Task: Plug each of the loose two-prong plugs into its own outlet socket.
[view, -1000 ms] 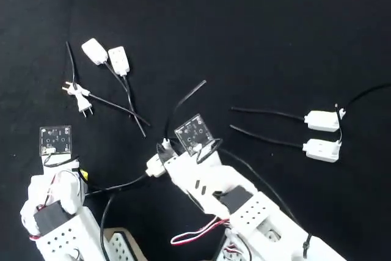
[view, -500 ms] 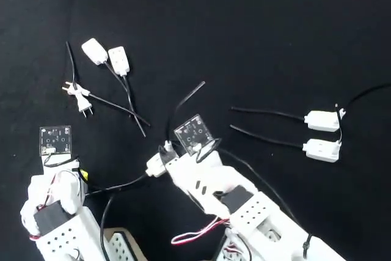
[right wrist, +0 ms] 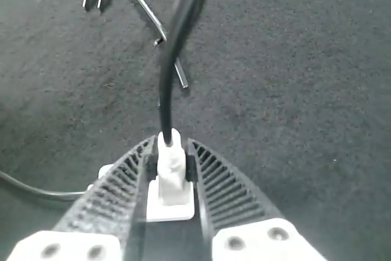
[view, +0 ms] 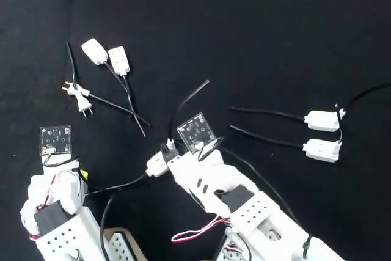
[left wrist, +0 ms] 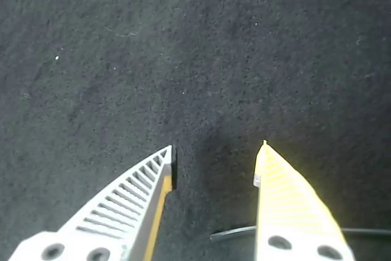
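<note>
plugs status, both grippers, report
Left gripper open over bare cloth. Right gripper shut on plug. Two other plugs loose near two sockets.

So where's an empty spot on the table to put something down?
The wide far stretch of table, between the left sockets and the right sockets, is bare. It's crowded around the two loose plugs, and in the middle where the right gripper holds a third plug.

Socket pair (view: 95,51) far left, two loose plugs (view: 78,95) just in front; 2nd pair (view: 322,120) far right; right gripper (view: 167,149), held plug (right wrist: 170,181) btwn.
</note>
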{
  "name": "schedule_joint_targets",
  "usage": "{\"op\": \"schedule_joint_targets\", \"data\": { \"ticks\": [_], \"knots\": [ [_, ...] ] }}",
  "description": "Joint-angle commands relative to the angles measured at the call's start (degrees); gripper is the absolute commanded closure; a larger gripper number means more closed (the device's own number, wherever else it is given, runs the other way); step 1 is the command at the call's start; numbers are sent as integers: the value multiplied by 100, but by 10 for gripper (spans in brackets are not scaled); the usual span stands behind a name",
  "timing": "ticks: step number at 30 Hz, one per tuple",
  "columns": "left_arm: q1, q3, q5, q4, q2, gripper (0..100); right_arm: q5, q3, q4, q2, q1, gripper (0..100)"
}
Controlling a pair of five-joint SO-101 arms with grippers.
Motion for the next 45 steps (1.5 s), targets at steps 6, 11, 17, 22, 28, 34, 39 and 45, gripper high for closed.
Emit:
{"op": "schedule_joint_targets", "data": {
  "ticks": [6, 11, 17, 22, 28, 34, 39, 45],
  "knots": [
    [-75, -40, -53, 44, -44, 780, -44, -31, -167, -84, -79, 986],
    [-75, -40, -53, 44, -44, 780, -44, 40, -334, -84, -79, 986],
    [-75, -40, -53, 44, -44, 780, -44, 40, -325, -84, -88, 986],
    [-75, -40, -53, 44, -44, 780, -44, -31, -343, 189, -88, 986],
    [-75, -40, -53, 44, -44, 780, -44, -760, -352, 1622, -88, 986],
    [-75, -40, -53, 44, -44, 780, -44, -1095, -352, 2316, -97, 986],
    [-75, -40, -53, 44, -44, 780, -44, -1068, -316, 2316, -97, 986],
    [-75, -40, -193, 53, -44, 780, -26, -1051, -316, 2299, -105, 982]
  ]
}}
